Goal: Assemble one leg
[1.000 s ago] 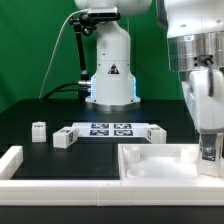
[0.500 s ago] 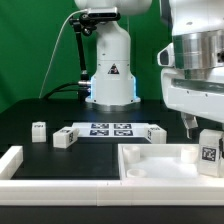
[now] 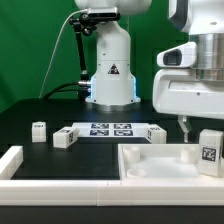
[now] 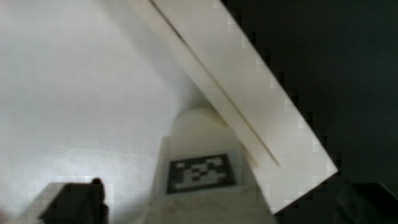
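Note:
A leg (image 3: 209, 150), a small white post with a black-and-white tag, stands upright at the right edge of the large white tray-like part (image 3: 160, 160). My gripper (image 3: 200, 125) hovers just above it, open and holding nothing. In the wrist view the leg (image 4: 201, 165) stands below and between my dark fingertips (image 4: 71, 200), clear of both. My gripper (image 4: 217, 203) is spread wider than the leg. Three more legs stand on the black table: two at the exterior view's left (image 3: 38, 130) (image 3: 64, 138) and one near the middle (image 3: 155, 135).
The marker board (image 3: 108, 129) lies in the middle of the table before the robot base (image 3: 110, 75). A long white rail (image 3: 60, 185) runs along the front edge, with a raised end (image 3: 10, 158) at the left.
My gripper has turned above the leg. The leg stays standing at the tray's right edge, now uncovered.

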